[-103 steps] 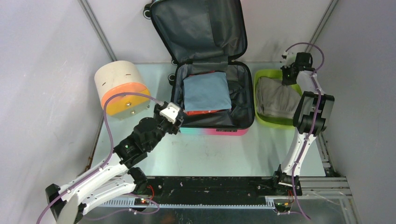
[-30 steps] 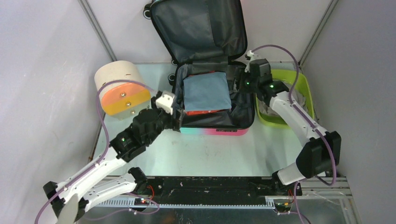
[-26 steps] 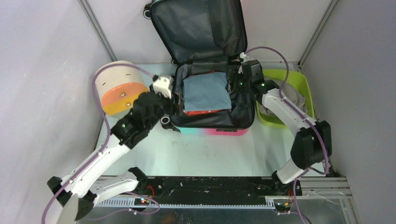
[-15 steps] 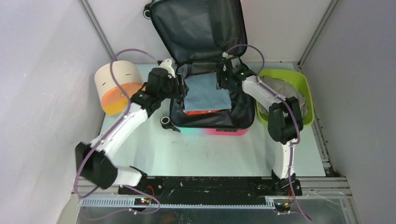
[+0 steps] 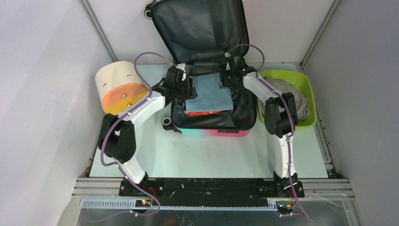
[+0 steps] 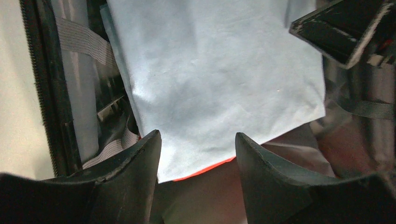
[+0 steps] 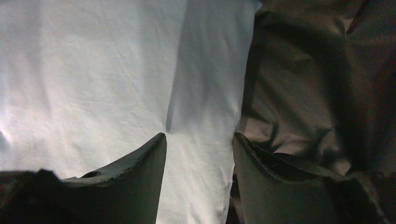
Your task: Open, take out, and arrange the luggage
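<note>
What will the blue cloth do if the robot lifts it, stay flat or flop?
Probably flop: the blue cloth shows soft wrinkles, so it looks thin. Lifted by one edge it would likely droop. It seems light, and unlikely to slip, being matte fabric.

Overhead view, wrist cameras close over cloth

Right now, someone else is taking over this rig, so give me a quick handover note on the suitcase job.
Left gripper: open, empty, over the left edge of the folded blue cloth.
Right gripper: open, empty, over its right edge.
Suitcase: on the table, lid up; the blue cloth lies on something orange inside.
Done: suitcase opened; a grey cloth sits in the green tub.
Left: lift out the blue cloth and whatever is beneath, then arrange.
</note>
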Robot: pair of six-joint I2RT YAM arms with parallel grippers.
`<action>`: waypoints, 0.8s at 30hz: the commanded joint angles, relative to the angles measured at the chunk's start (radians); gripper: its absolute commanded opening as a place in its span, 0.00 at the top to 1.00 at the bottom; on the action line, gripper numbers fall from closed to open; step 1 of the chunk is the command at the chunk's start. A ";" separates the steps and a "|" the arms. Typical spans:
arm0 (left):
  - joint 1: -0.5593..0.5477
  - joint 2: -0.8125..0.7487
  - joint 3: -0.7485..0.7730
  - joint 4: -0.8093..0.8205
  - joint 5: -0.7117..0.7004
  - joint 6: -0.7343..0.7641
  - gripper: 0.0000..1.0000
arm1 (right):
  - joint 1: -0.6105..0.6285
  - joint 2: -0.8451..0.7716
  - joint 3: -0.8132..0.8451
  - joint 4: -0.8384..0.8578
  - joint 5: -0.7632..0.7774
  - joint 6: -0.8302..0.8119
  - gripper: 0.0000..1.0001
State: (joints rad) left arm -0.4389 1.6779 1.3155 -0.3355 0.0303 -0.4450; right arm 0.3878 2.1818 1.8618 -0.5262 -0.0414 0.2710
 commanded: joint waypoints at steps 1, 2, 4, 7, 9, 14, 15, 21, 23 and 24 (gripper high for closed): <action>0.003 0.053 0.039 0.033 -0.011 -0.012 0.35 | -0.007 0.011 0.027 0.001 -0.043 -0.038 0.44; 0.003 0.071 0.043 0.026 -0.023 -0.013 0.35 | -0.008 0.013 0.026 0.001 -0.045 -0.043 0.45; 0.003 0.090 0.046 0.020 -0.067 -0.008 0.36 | -0.010 0.013 0.025 0.001 -0.049 -0.048 0.46; 0.003 0.114 0.046 0.027 -0.068 0.024 0.32 | -0.013 0.018 0.021 0.002 -0.059 -0.049 0.46; 0.003 0.136 0.058 0.013 -0.079 0.045 0.30 | -0.013 0.025 0.022 0.001 -0.061 -0.048 0.44; 0.006 0.163 0.069 -0.001 -0.099 0.066 0.29 | -0.016 0.040 0.018 -0.003 -0.061 -0.057 0.45; 0.008 0.166 0.069 0.003 -0.087 0.067 0.29 | -0.018 0.040 0.017 -0.001 -0.061 -0.058 0.45; 0.019 0.160 0.053 0.028 -0.054 0.079 0.29 | -0.019 0.036 0.016 0.002 -0.061 -0.067 0.48; 0.022 0.152 0.049 0.030 -0.048 0.078 0.29 | -0.019 0.025 0.011 0.002 -0.060 -0.073 0.51; 0.024 0.150 0.049 0.029 -0.044 0.079 0.29 | -0.020 0.022 0.006 -0.001 -0.059 -0.073 0.52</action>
State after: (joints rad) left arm -0.4282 1.8454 1.3392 -0.3378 -0.0349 -0.3908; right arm 0.3725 2.2135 1.8618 -0.5301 -0.1020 0.2222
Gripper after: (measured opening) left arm 0.712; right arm 0.498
